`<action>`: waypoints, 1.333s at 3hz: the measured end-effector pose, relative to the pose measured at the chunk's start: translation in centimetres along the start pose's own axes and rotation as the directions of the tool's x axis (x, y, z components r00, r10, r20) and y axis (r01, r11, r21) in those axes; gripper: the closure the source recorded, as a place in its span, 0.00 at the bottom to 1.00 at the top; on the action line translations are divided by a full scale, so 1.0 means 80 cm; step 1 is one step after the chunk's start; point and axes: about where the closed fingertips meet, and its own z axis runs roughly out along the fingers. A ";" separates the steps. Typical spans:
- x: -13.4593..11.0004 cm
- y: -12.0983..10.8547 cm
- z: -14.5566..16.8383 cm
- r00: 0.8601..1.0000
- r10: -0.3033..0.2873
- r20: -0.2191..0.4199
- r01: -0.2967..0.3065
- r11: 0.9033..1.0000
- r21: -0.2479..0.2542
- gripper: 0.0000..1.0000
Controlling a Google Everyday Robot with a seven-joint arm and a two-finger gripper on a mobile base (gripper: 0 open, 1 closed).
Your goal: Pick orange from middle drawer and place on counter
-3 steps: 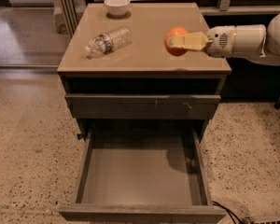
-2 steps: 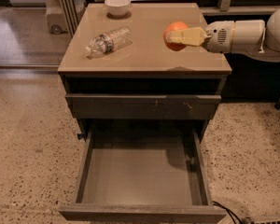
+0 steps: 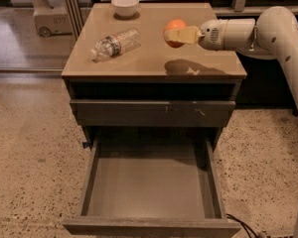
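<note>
My gripper [image 3: 173, 34] reaches in from the right on a white arm and is shut on the orange [image 3: 175, 28], a small round orange fruit. It holds the fruit in the air above the right half of the glossy tan counter [image 3: 149, 63], with a shadow on the top below it. The middle drawer [image 3: 151, 188] is pulled wide open below, dark grey-brown, and its flat bottom is bare.
A clear plastic bottle [image 3: 115, 43] lies on its side on the counter's left half. A white bowl [image 3: 125, 6] stands at the back edge. The closed grey drawer front [image 3: 151, 113] is above the open drawer. Speckled floor surrounds the cabinet.
The gripper with the orange has moved a little left and farther back over the counter. The view has not shifted.
</note>
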 end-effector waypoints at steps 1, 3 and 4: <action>0.009 -0.011 0.051 0.999 -0.047 -0.008 0.047 0.999 0.018 1.00; 0.063 0.014 0.106 0.982 -0.150 -0.115 0.154 0.988 0.027 1.00; 0.081 0.027 0.118 0.962 -0.212 -0.173 0.221 0.974 0.037 1.00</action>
